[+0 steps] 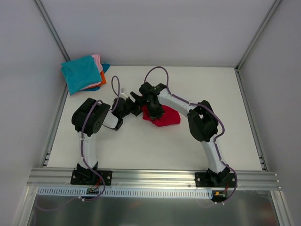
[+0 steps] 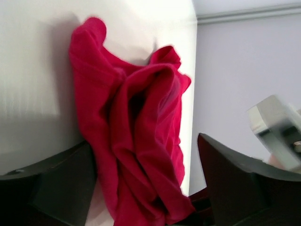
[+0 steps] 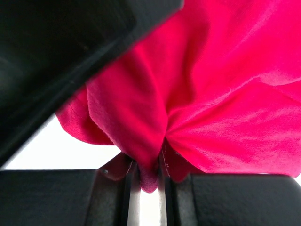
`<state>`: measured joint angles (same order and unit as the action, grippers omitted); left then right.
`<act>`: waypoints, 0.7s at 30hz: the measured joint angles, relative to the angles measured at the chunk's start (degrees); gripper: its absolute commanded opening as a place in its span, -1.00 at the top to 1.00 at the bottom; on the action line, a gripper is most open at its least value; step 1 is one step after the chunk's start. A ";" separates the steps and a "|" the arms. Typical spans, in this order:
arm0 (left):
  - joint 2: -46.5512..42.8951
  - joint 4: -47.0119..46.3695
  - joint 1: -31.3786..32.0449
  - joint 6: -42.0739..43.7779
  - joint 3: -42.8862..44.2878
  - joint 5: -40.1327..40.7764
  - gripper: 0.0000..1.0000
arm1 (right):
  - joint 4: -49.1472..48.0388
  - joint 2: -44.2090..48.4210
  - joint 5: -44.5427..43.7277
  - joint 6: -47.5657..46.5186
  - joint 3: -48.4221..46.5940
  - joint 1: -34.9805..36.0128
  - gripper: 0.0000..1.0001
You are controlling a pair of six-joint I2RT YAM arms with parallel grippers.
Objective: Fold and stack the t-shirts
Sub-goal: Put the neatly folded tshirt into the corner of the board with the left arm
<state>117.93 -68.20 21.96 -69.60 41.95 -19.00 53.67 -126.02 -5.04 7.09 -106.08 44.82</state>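
Note:
A bright red t-shirt (image 1: 165, 117) lies crumpled in the middle of the white table (image 1: 141, 146). My right gripper (image 1: 151, 106) is shut on a bunched fold at its left edge. In the right wrist view that red fold (image 3: 221, 94) is pinched in the narrow gap of the right gripper (image 3: 149, 184) and lifted off the table. My left gripper (image 1: 136, 109) is right beside it, open. In the left wrist view the red cloth (image 2: 136, 127) hangs between the wide-apart fingers of the left gripper (image 2: 146, 188). A stack of folded t-shirts (image 1: 83, 74), teal on top, sits at the far left corner.
Pink (image 1: 96, 59), orange (image 1: 102, 77) and blue (image 1: 106, 67) edges stick out under the teal shirt. Grey walls and metal posts enclose the table on three sides. An aluminium rail (image 1: 155, 178) carries both arm bases along the near edge.

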 measured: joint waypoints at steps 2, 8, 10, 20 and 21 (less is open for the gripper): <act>0.42 0.13 0.79 -0.02 -0.11 -0.33 0.12 | -0.17 0.00 0.28 0.15 -0.02 0.00 0.92; 4.37 1.01 3.63 0.17 0.79 -2.56 1.00 | -1.07 0.00 1.22 0.17 0.04 0.39 0.92; 4.46 2.03 3.56 0.66 1.77 -3.13 1.00 | -1.62 0.07 1.25 0.17 0.39 0.42 0.92; 0.24 15.13 3.61 9.01 5.35 -3.10 1.00 | -3.98 7.72 0.02 0.74 9.57 1.03 -0.99; -0.81 17.38 3.61 10.56 5.53 -2.95 1.00 | -3.96 9.57 -0.31 0.90 10.88 1.20 -0.99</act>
<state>117.12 -50.83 25.56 -59.05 47.48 -21.96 49.71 -116.44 -5.34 7.99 -95.20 46.02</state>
